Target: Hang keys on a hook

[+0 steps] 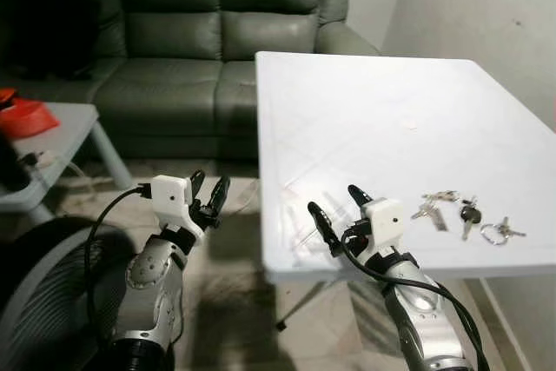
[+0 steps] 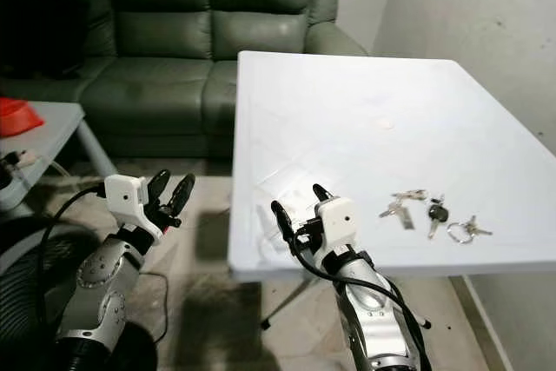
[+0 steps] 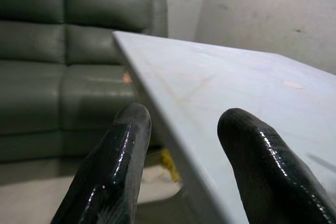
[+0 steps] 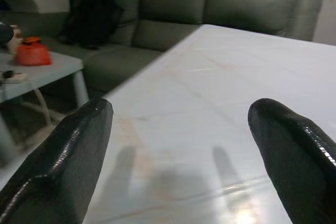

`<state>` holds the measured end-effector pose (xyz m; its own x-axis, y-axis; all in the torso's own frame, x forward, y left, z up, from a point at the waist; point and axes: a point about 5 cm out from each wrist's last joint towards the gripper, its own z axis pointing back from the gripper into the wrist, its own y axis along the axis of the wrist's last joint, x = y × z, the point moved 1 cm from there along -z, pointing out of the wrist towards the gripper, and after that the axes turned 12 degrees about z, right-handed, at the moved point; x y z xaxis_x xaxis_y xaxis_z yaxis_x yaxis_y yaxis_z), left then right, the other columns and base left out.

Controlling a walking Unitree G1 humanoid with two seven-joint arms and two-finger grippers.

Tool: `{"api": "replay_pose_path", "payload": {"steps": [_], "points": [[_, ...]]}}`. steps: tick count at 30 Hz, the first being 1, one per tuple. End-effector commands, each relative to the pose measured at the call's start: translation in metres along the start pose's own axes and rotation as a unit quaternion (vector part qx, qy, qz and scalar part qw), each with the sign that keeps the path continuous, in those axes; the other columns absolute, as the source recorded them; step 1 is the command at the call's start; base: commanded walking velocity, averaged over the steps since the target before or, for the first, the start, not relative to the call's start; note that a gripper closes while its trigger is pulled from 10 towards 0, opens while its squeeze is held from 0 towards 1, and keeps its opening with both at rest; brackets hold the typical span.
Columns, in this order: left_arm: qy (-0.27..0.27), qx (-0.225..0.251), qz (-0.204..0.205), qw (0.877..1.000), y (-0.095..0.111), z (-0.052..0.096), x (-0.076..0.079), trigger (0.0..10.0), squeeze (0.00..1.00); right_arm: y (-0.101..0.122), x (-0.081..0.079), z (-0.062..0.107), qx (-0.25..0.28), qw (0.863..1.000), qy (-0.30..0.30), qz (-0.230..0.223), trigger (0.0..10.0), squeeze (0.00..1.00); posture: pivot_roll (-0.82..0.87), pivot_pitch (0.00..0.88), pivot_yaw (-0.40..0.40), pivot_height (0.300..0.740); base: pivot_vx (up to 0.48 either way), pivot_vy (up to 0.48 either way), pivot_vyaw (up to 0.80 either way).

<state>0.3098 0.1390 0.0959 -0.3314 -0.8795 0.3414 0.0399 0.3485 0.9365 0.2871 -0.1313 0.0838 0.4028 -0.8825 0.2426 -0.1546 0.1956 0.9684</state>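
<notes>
Three sets of keys lie near the front right edge of the white table (image 1: 373,102): a silver bunch (image 1: 437,206), a black-headed key (image 1: 470,215) and a ring with small keys (image 1: 499,232). My right gripper (image 1: 334,202) is open over the table's front edge, left of the keys and apart from them, holding nothing. Its two black fingers (image 4: 63,161) stand wide in the right wrist view, with bare tabletop between them. My left gripper (image 1: 209,182) is open and raised off the table's left side, above the floor. The table edge runs between its fingers (image 3: 115,166).
A dark green sofa (image 1: 200,41) stands behind the table's far left. At the far left is a low grey side table (image 1: 61,132) with a red object (image 1: 26,115) on it. A round dark object (image 1: 43,284) sits at bottom left. A pale wall (image 1: 486,6) runs along the right.
</notes>
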Motion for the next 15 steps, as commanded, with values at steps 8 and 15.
{"api": "replay_pose_path", "payload": {"steps": [8,15], "points": [[-0.019,0.017,-0.003,1.0,0.0057,-0.0027,0.0095,10.0,0.0,0.0041,0.0071,0.0005,0.01,1.0,-0.013,-0.002,10.0,0.0,-0.09,0.0,-0.037,0.74,0.0,0.0,0.0],[-0.014,0.027,-0.012,0.999,0.0102,-0.004,0.0086,10.0,0.0,0.0039,0.0089,0.0001,0.008,1.0,-0.015,-0.002,10.0,0.0,-0.09,0.0,-0.041,0.74,0.0,0.0,0.0]]}}
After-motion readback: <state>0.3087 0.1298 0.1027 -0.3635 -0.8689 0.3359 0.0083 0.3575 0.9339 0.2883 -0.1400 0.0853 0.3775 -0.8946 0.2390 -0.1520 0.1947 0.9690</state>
